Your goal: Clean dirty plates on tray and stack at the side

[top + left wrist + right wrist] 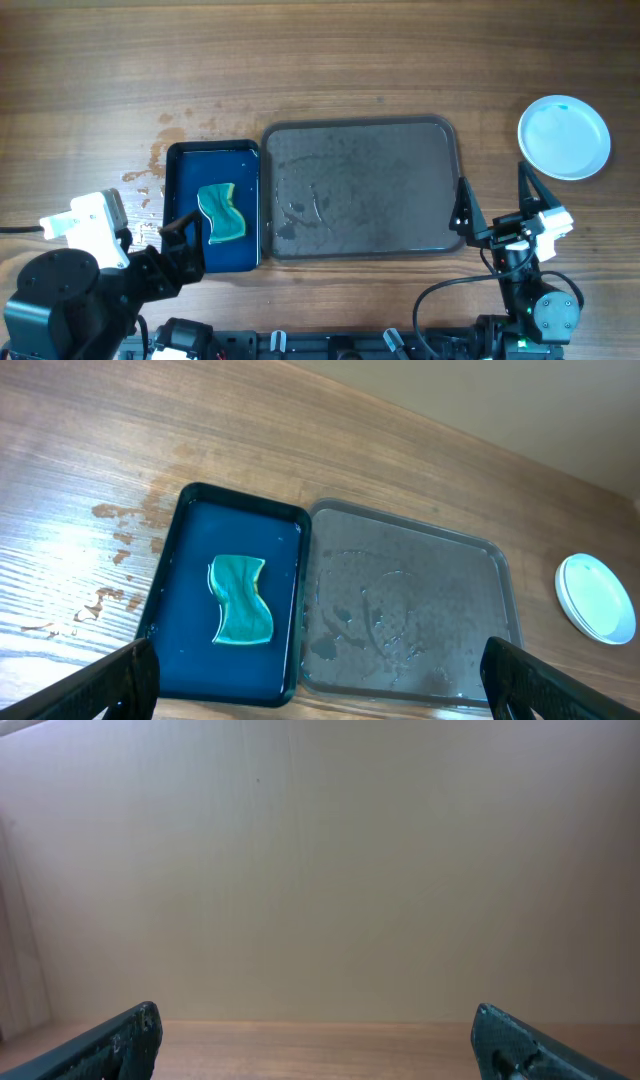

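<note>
The large grey-brown tray [360,188] lies at the table's middle, wet and with no plate on it; it also shows in the left wrist view [410,610]. White plates [564,137] sit stacked at the far right, off the tray, also seen in the left wrist view [597,598]; the top one has a small teal mark near its far rim. My left gripper [175,232] is open and empty near the front left, over the blue tray's front edge [315,685]. My right gripper [495,200] is open and empty near the front right, beside the tray's right rim; its view [315,1040] shows only table and wall.
A smaller dark blue tray [185,215] holding a green sponge [222,212] lies against the big tray's left side. Brown stains [150,170] mark the wood left of it. A wall rises behind the table.
</note>
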Robot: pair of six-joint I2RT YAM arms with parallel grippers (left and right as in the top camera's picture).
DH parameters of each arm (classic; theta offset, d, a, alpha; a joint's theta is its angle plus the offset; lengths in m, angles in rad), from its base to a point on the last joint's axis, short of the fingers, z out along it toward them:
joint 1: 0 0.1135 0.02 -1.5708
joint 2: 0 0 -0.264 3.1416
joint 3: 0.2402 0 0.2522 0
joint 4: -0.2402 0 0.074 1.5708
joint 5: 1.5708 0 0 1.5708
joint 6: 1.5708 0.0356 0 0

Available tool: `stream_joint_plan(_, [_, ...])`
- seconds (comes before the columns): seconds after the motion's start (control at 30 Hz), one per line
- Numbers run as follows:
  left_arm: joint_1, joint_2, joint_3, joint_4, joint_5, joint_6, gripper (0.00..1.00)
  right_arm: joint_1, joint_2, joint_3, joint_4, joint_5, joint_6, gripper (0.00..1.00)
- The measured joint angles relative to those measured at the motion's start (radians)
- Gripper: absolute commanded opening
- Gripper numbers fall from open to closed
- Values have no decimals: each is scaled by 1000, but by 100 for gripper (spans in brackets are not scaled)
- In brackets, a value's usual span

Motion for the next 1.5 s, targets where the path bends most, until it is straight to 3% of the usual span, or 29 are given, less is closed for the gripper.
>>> stream_joint_plan(0.3, [0,0,0,0,0,0,100,0,-98,-25,-78,3,0,100])
stream_joint_plan(0.67, [0,0,0,0,0,0,100,0,-102,-31,-396,4,-85,100])
stream_joint_plan(1.5, [0,0,0,0,0,0,100,0,-102,-31,-404,3,-96,100])
